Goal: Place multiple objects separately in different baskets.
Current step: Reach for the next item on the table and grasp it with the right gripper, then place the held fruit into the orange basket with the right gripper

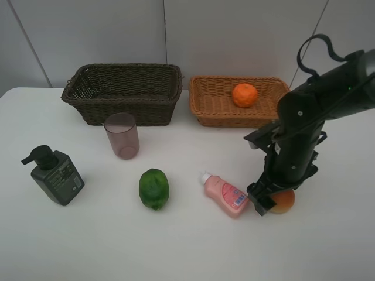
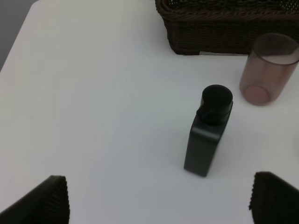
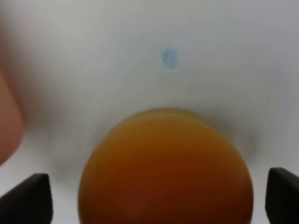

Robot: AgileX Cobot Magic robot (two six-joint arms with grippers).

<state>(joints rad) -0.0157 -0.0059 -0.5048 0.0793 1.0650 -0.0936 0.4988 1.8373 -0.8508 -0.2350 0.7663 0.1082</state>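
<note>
An orange (image 1: 245,95) lies in the light tan basket (image 1: 218,111). Beside it stands the dark brown basket (image 1: 129,110), also in the left wrist view (image 2: 224,35). On the table are a mauve cup (image 1: 122,136), a dark green pump bottle (image 1: 55,174), a green oval fruit (image 1: 154,188) and a pink bottle (image 1: 225,195). My right gripper (image 1: 270,201) is down over the red-yellow fruit (image 1: 285,202), open, with a finger on either side of the fruit (image 3: 166,168). My left gripper (image 2: 161,205) is open above the table, short of the pump bottle (image 2: 208,135) and the cup (image 2: 270,70).
The pink bottle (image 3: 7,121) lies close beside my right gripper, on the green fruit's side. The white table's left edge (image 2: 18,42) runs near the left gripper. A grey wall stands behind both baskets.
</note>
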